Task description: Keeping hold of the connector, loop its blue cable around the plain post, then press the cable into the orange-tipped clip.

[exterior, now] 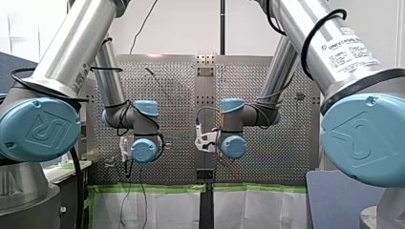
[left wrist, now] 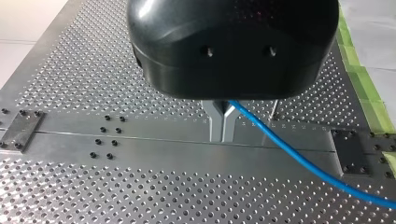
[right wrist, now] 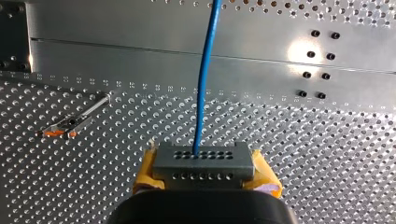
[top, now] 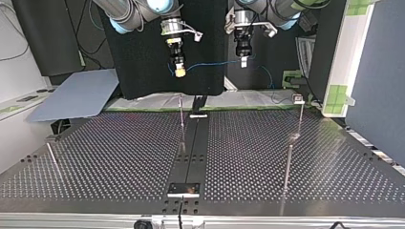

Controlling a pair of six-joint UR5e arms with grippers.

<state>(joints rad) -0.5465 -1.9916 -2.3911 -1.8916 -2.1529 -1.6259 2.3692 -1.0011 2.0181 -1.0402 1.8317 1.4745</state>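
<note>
Cable [top: 210, 65] job, biggest stuff first. Desk [top: 119, 157] is a wide perforated plate. My left arm [exterior: 71, 47] and right arm [exterior: 329, 43] both hang over its far edge in the top view, side by side.

Right jaws, yellow pads, are clamped on the sides of the connector [right wrist: 203, 163], a small grey block with rows of holes. The cable comes out of its face. Left jaws, plain metal, look pinched together on the cable a little way along. So it's strung in the air between the two, with the rest trailing down past the left jaws. Not round anything yet, and not in the clip.

A post [top: 182, 124] stands at the far middle in the top view; can't tell if it's the plain one. Clip [right wrist: 63, 129], orange tip, sits on the desk off to one side of the connector in the right wrist view.

Handling guess: the cable is thin, light and floppy, probably a bit springy, so it'll need tension to stay looped. The connector is rigid, so that's the place to grip. Steer the cable from close to wherever it gets pushed in.
</note>
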